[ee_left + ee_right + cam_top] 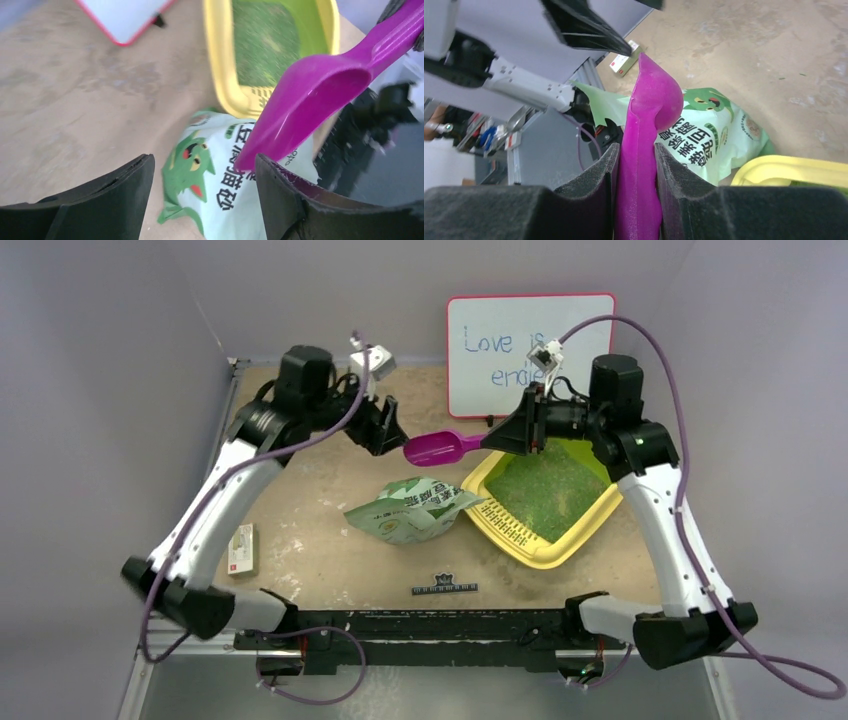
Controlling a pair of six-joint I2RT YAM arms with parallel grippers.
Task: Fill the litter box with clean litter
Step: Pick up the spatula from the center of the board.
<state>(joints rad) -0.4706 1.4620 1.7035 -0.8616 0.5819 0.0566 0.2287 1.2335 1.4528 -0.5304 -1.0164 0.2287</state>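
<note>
Matte, sandy-brown bench (330,490). On its right side lies the litter box (540,552), a shallow glossy yellow tray with rounded corners, its floor covered in grainy green clean litter (545,490). A crinkled pale-green bag (410,512) lies just beside it. The right hand (497,437) clamps the smooth magenta scoop (440,449) by its handle. The left hand (392,432) gapes wide and holds nothing.

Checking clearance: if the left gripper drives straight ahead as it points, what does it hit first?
Likely the magenta plastic scoop, its bowl tip just ahead of the open left gripper; behind it the pale green printed bag. Depth unclear.
</note>
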